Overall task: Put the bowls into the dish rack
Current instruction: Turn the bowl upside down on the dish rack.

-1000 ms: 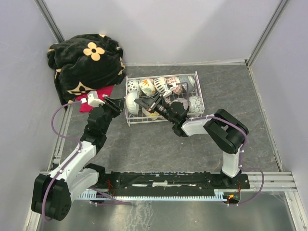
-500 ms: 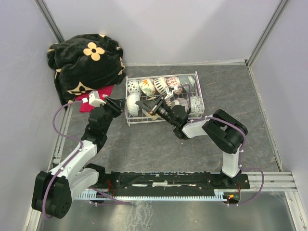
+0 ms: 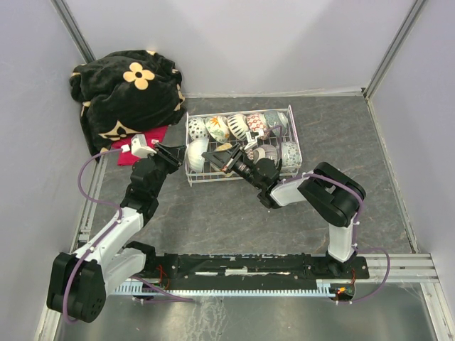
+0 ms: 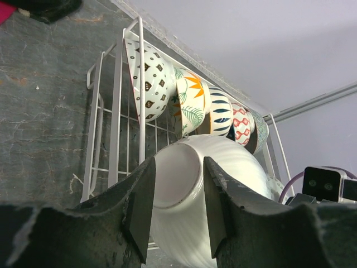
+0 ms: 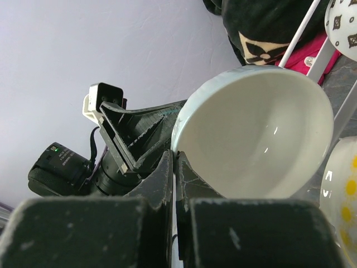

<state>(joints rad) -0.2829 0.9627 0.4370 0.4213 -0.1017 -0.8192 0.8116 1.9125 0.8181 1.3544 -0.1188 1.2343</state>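
A plain white ribbed bowl [image 3: 197,153] stands on edge over the left end of the white wire dish rack [image 3: 213,180]. My left gripper [image 3: 178,153] is part open around its foot; in the left wrist view the bowl [image 4: 184,184] fills the gap between the fingers of that gripper [image 4: 177,167]. My right gripper [image 3: 211,155] is shut, its tips against the rim of the bowl [image 5: 256,134] on its hollow side, as the right wrist view [image 5: 174,159] shows. Several patterned bowls [image 3: 238,126] stand on edge along the rack's far row [image 4: 192,100].
A black blanket with tan flowers [image 3: 128,92] lies bunched in the back left corner, with a red cloth [image 3: 124,158] under it beside the left wrist. More bowls [image 3: 288,153] fill the rack's right end. Grey walls close in three sides.
The right wrist has slid slightly right and nearer, keeping its shut tips by the white bowl. The left gripper and the bowl have hardly moved.
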